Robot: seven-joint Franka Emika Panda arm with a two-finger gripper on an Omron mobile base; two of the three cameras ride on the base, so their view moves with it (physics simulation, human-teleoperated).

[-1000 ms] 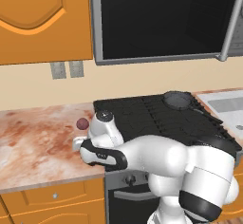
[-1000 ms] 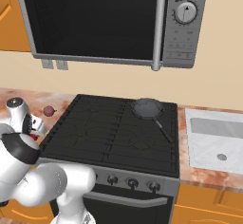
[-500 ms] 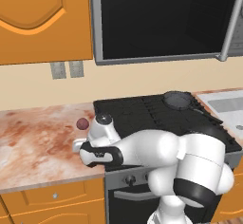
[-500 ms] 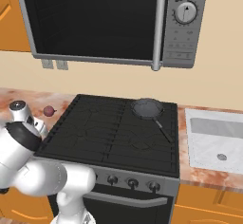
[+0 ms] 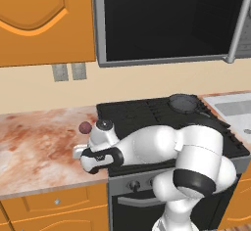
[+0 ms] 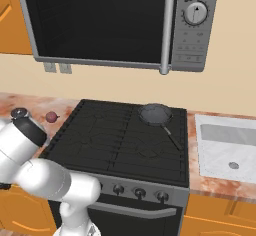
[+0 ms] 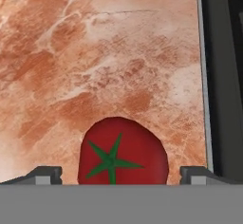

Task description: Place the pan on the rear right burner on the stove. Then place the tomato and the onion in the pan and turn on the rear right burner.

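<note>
The tomato (image 7: 122,153), bright red with a green star stem, lies on the marbled counter close under my hand. My gripper (image 7: 121,174) is open, one fingertip (image 7: 45,173) on each side of the tomato, apart from it. The dull purple onion (image 5: 85,126) (image 6: 51,116) rests on the counter just left of the stove (image 5: 147,112) (image 6: 120,140). The dark pan (image 5: 184,103) (image 6: 155,114) sits on the rear right burner (image 6: 176,116), its black handle pointing toward the front. My white arm (image 5: 147,147) reaches left and low over the stove's front corner.
The stove's raised edge (image 7: 220,76) runs close along the right of the tomato. A microwave (image 6: 100,25) hangs above the cooktop. A white sink (image 6: 227,145) lies right of the stove. The marbled counter (image 5: 34,147) stretches left of the hand.
My hand has come down toward the counter, a little left and forward. The jaws have stayed open. The pan and the onion have not moved.
</note>
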